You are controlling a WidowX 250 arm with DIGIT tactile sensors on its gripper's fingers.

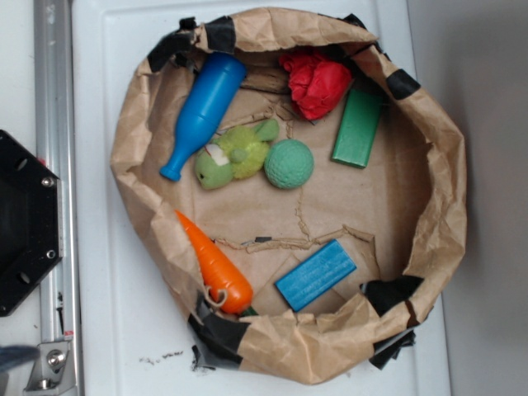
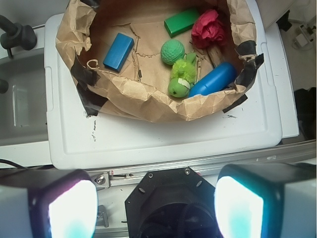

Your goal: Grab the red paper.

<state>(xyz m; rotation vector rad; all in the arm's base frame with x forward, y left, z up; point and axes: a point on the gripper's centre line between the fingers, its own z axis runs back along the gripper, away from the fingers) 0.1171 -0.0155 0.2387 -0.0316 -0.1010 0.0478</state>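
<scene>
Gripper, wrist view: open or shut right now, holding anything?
Gripper: open, holding nothing, well back from the red paper in the paper bag.

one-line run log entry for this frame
phase: pre-reach | hand: open, far from bag | red paper: in paper bag, touching green block | grasped: nothing
</scene>
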